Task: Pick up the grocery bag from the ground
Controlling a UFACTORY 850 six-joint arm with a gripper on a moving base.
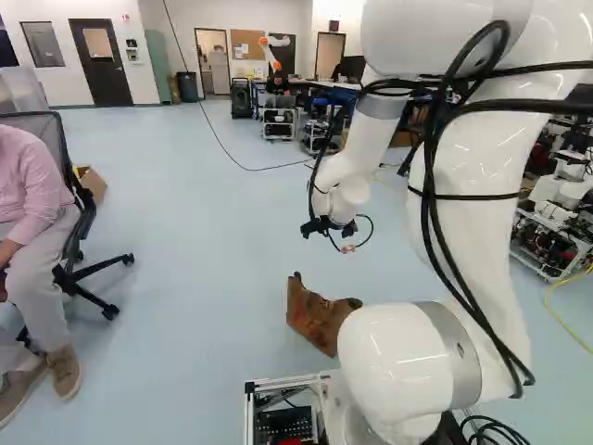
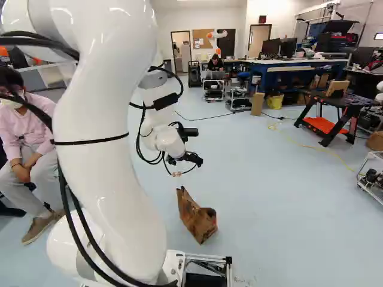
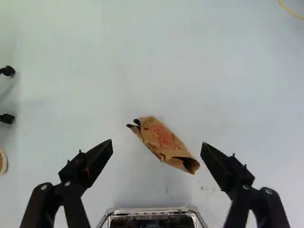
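Hanging well above the floor (image 3: 228,85), the gripper (image 3: 157,144) has its fingers spread wide. The bag (image 3: 164,142) lies on the floor below, between them as the wrist view looks down. Its long axis runs aslant to the line joining the fingertips, so the descent probably wants a wrist turn to close across its narrower width.

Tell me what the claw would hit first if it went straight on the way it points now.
Probably the brown paper bag on the floor. The claw points down with its fingers open, and the bag shows between them, though depth is unclear.
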